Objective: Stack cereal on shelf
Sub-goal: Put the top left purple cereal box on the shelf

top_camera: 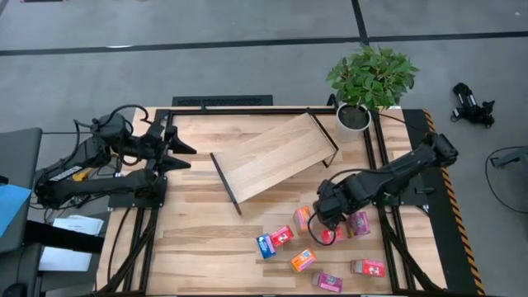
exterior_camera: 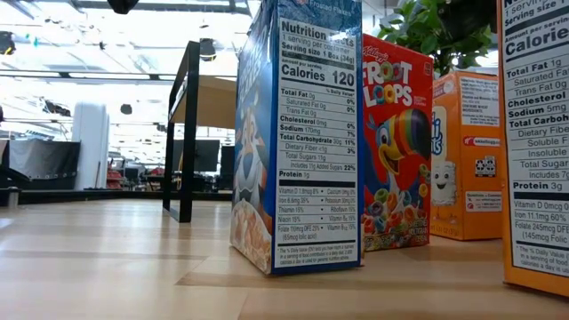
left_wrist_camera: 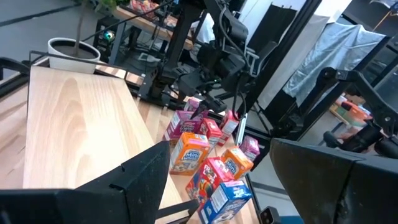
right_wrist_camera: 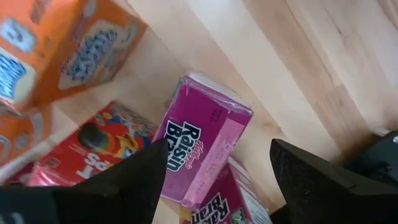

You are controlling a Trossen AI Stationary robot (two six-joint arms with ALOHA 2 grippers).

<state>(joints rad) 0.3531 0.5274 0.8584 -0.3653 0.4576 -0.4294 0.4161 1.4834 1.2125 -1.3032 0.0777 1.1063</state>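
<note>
The cereal boxes lie and stand clustered on the table's near right part: a blue one (top_camera: 266,246), red ones (top_camera: 281,237), orange ones (top_camera: 303,261) and magenta ones (top_camera: 368,267). In the low view the blue box (exterior_camera: 298,133), a red box (exterior_camera: 396,142) and an orange box (exterior_camera: 467,156) stand upright. The shelf (top_camera: 272,157), a tilted light-wood board with black end brackets, sits mid-table. My right gripper (top_camera: 324,221) hovers open over the cluster, its fingers on either side of a magenta box (right_wrist_camera: 202,149). My left gripper (top_camera: 186,153) waits open at the shelf's left end.
A potted plant (top_camera: 355,115) stands at the far right corner, just beyond the shelf's right bracket. Bare slatted tabletop (top_camera: 206,239) lies on the near left. The shelf's black bracket (exterior_camera: 182,133) rises behind the boxes in the low view.
</note>
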